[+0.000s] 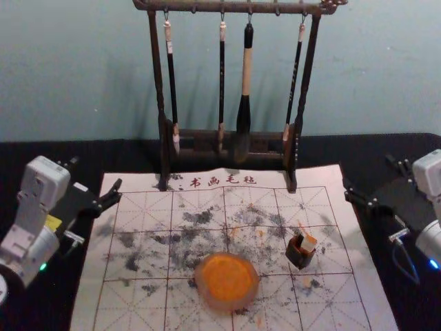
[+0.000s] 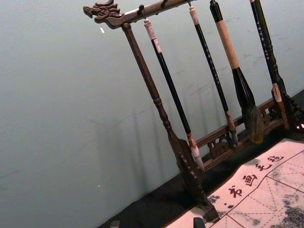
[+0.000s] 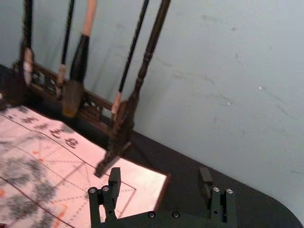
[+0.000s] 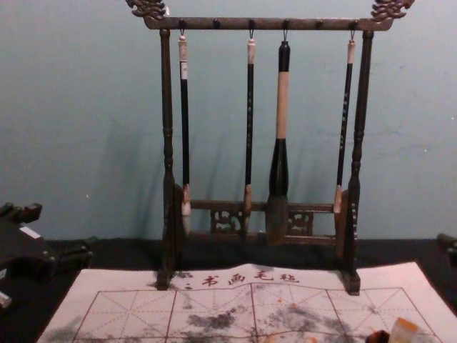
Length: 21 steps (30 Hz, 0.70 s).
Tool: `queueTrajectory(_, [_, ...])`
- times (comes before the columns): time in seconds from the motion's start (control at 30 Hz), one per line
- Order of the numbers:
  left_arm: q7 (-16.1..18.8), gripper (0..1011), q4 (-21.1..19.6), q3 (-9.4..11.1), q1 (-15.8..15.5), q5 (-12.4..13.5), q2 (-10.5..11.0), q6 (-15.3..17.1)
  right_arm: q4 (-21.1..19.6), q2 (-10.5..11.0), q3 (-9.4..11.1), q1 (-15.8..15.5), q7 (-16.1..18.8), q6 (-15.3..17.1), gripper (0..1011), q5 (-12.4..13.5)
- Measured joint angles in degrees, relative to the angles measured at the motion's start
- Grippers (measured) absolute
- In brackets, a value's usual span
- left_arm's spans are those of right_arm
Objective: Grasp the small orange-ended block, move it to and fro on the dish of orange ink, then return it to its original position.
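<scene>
Before the blue-green wall [image 1: 89, 83], the small orange-ended block [image 1: 308, 242] stands in a dark holder [image 1: 298, 257] right of the ink dish [image 1: 227, 279]. Probably light, stiff, slick where inked: pinch its pale sides. Left end effector [image 1: 95, 175] and right end effector [image 3: 159, 176] flank the mat, spread wide.

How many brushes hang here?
4, left to right: a slim brush by the rack's left post, second slim brush, thick brush, third slim brush by the right post.

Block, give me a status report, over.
Left gripper by mat's left edge, right gripper by its right, both jaws open. Block in holder, right of dish. Rack behind; right gripper's path looks clear.
</scene>
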Motion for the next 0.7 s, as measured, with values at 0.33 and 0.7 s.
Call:
queueTrajectory(0.33, [0.0, 1001, 0.0, 0.0, 0.0, 0.0, 0.0, 0.0, -6.5, 2.6, 3.4, -5.1, 7.5, -3.4, 1000, 5.9])
queueTrajectory(0.7, [0.0, 1001, 0.0, 0.0, 0.0, 0.0, 0.0, 0.0, -8.8, 4.1, 3.1, -8.1, 17.2, -4.5, 1002, 9.7])
